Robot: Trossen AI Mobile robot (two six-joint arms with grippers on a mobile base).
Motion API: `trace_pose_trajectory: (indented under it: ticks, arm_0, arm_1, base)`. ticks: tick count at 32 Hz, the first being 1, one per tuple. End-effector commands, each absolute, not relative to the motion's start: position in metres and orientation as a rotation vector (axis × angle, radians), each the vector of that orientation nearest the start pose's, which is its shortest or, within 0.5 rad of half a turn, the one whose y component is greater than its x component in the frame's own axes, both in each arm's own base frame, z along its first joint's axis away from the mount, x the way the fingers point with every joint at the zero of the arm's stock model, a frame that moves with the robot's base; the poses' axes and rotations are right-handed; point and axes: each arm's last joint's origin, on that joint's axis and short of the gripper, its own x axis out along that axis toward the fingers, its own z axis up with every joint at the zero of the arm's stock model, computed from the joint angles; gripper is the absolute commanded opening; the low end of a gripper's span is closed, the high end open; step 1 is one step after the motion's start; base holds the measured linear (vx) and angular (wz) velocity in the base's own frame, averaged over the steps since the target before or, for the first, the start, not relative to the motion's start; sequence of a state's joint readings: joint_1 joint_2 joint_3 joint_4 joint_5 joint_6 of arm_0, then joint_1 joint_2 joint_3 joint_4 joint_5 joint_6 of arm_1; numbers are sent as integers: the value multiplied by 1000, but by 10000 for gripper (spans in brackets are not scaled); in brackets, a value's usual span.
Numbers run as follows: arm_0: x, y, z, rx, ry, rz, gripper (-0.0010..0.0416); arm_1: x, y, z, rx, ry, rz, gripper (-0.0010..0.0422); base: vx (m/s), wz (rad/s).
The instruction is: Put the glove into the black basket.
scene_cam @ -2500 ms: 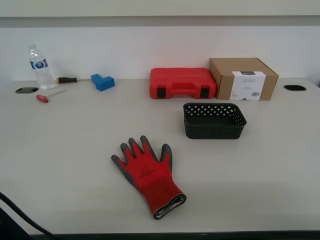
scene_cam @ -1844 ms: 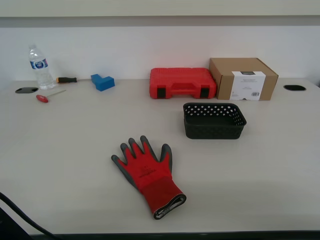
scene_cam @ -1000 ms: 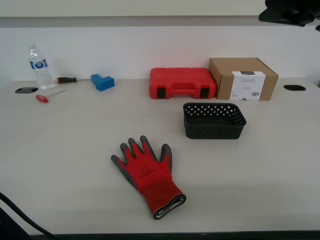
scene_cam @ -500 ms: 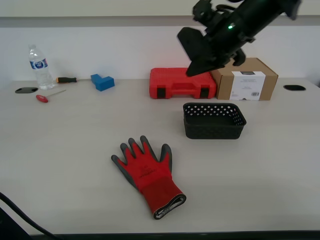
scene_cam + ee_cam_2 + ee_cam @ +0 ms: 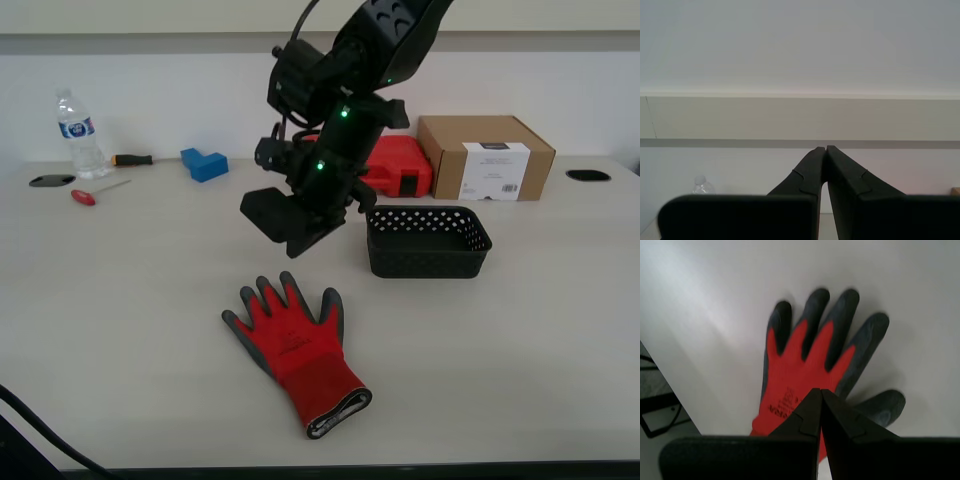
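Note:
The red glove (image 5: 295, 345) with dark grey fingertips lies flat on the table, palm side down, cuff toward the front edge. It fills the first wrist view (image 5: 805, 360). My first gripper (image 5: 285, 228) is shut and empty, hanging above the glove's fingers without touching them; its closed tips show in the first wrist view (image 5: 820, 392). The black basket (image 5: 430, 262) stands empty on the table, to the exterior view's right of the gripper. My second gripper (image 5: 826, 149) is shut and empty, points at the back wall, and is out of the exterior view.
Along the back stand a red tool case (image 5: 405, 165), partly hidden by the arm, and a brown cardboard box (image 5: 487, 157). At the back of the exterior view's left are a water bottle (image 5: 78, 135), a blue block (image 5: 205, 163) and two screwdrivers (image 5: 95, 192).
The first arm came into view from the exterior view's upper right and swung down and left to hang above the glove. Glove and basket have not moved.

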State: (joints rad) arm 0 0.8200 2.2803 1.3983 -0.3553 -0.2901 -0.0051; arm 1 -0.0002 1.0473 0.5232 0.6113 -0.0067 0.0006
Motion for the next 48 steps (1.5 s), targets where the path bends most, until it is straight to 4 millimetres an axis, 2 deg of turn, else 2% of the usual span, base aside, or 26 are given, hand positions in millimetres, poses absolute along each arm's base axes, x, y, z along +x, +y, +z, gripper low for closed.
trace_pose_trajectory:
  ticks: [1,3,6,8,12,16,17,20,27,30,37,40,44,48]
  arm_0:
    - [284,321,45,-394,1337,930,1]
    - [281,325,26,-433,1418,906,1]
    - [282,329,9,-428,1493,916,1]
    - [282,332,4,-406,1514,944,3]
    - [284,337,6,-396,1483,971,17]
    - [285,338,4,-400,1453,969,88]
    - [286,338,4,-433,1425,966,117]
    - [290,342,5,-470,1345,968,165]
    - [296,344,5,-540,1234,910,235]
    - [297,345,-4,-547,1252,900,246]
    - [294,344,-26,-556,1315,899,229]
    - [292,343,-35,-552,1330,900,205]
    - [290,342,-41,-541,1347,919,142]
    - [289,344,-39,-504,1359,965,17]
  arm_1:
    - [227,0,271,0,-92,11,0]
    - [227,0,270,0,-91,11,0]
    - [227,0,270,0,-91,11,0]
    - [227,0,270,0,-91,11,0]
    - [227,0,270,0,-91,11,0]
    - [227,0,270,0,-91,11,0]
    - [227,0,270,0,-91,10,0]
    - [227,0,270,0,-91,11,0]
    - [227,0,270,0,-91,11,0]
    - [227,0,270,0,-90,11,0]
    - [226,0,270,0,-91,11,0]
    - [227,0,270,0,-91,11,0]
    - [227,0,271,0,-91,11,0]
    - [226,0,270,0,-91,11,0]
  base:
    - [0,0]
    - [0,0]
    - [0,0]
    - [0,0]
    - [0,0]
    - [0,0]
    - [0,0]
    - [0,0]
    - [0,0]
    - [0,0]
    - [0,0]
    - [0,0]
    - [0,0]
    - [0,0]
